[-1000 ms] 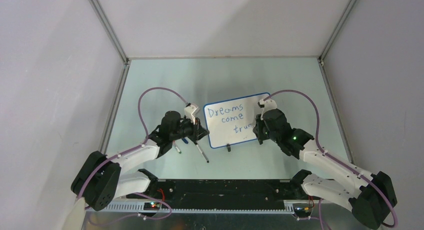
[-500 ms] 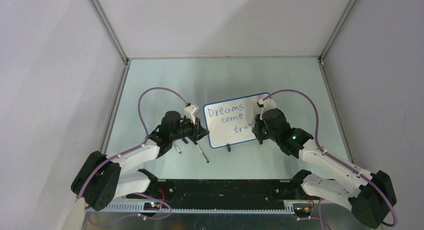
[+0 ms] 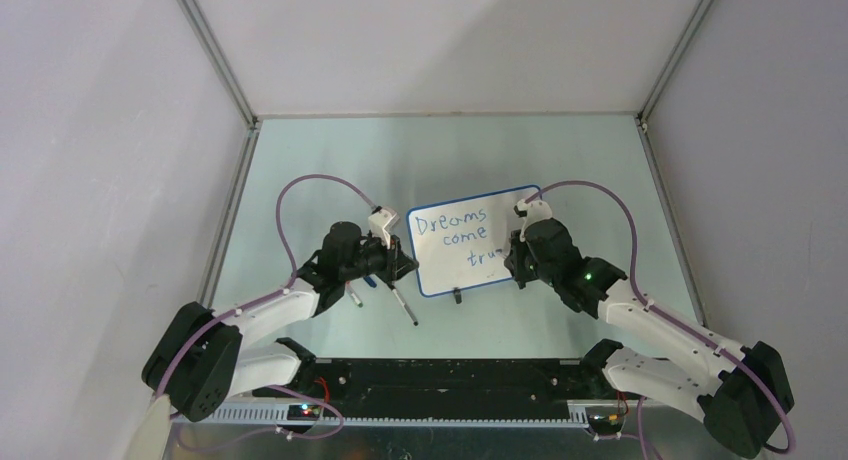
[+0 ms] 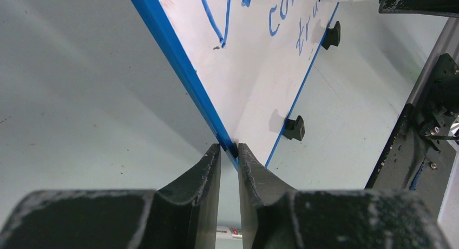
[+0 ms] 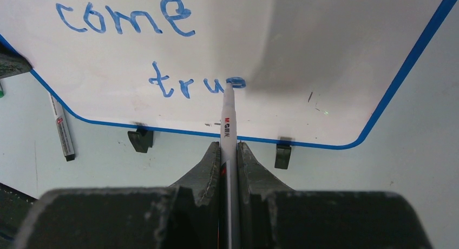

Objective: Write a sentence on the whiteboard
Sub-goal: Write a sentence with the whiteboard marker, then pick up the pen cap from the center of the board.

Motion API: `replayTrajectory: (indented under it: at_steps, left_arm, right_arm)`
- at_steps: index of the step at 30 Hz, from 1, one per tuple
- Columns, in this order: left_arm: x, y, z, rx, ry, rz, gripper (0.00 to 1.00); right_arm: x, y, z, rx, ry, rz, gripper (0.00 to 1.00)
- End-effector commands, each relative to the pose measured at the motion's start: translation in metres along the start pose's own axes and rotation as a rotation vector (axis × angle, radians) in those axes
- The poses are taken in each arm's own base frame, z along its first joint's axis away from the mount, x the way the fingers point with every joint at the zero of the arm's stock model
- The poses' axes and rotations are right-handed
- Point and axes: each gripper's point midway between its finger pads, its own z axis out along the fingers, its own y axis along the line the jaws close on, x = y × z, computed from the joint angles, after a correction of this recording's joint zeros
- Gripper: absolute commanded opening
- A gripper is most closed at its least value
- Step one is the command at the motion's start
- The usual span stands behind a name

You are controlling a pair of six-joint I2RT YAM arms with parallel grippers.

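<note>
The whiteboard [image 3: 455, 272] lies mid-table, white with a blue rim and two black clip feet [image 5: 141, 140] on its near edge. The sentence [image 3: 452, 234] reads "Dreams", "come" [image 5: 125, 19] and "tru" [image 5: 184, 86] in blue. My right gripper [image 5: 229, 147] is shut on a white marker [image 5: 228, 116], whose tip touches the board just right of "tru", at a small blue stroke. At the board's near left corner, my left gripper [image 4: 229, 149] is shut on the blue rim [image 4: 184, 70], one finger on each side.
Two loose markers lie on the table left of the board, one [image 3: 404, 307] near its left foot and one [image 3: 352, 298] by the left arm. The black base rail [image 3: 440, 375] runs along the near edge. Walls enclose the table.
The right gripper and its marker have crept very slightly along the third line. The left gripper and the board have not moved.
</note>
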Motion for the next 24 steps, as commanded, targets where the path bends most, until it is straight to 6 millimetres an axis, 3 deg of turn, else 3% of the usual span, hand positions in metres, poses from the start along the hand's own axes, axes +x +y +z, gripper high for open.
replayTrajectory:
  at_steps: [1, 24]
  left_arm:
    - [-0.02, -0.007, 0.0, 0.026, -0.049, 0.054, 0.24]
    - [-0.019, -0.008, 0.0, 0.027, -0.049, 0.052, 0.24]
  right_arm:
    - [0.0, -0.002, -0.002, 0.01, -0.014, 0.011, 0.0]
    - [0.011, -0.009, -0.004, 0.04, 0.02, 0.025, 0.0]
